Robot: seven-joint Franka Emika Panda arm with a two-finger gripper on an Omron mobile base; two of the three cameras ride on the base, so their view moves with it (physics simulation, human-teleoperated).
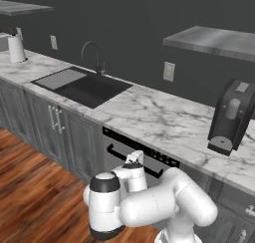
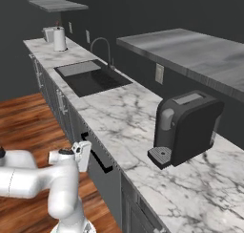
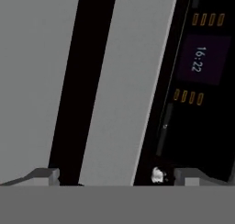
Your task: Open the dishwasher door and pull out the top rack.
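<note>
The dishwasher door (image 1: 112, 165) is a flat grey steel panel, upright and shut under the marble counter. Its long black bar handle (image 1: 119, 155) runs below the black control strip (image 3: 202, 103), whose clock is lit. My gripper (image 1: 134, 158) is held right up against the front of the door at handle height. In the hand view the gripper (image 3: 117, 177) is open, with the handle (image 3: 82, 81) crossing between the two fingertips, closer to the left one (image 3: 43, 175). From the right base view the gripper (image 2: 86, 153) faces the handle (image 2: 100, 158). The top rack is hidden behind the shut door.
A black sink (image 1: 87, 87) with a curved faucet (image 1: 94, 55) lies left of the dishwasher. A black coffee machine (image 1: 231, 117) stands on the counter (image 1: 159, 117) to the right. Grey cabinet doors (image 1: 55, 127) flank the dishwasher. Wooden floor (image 1: 30, 197) spreads in front.
</note>
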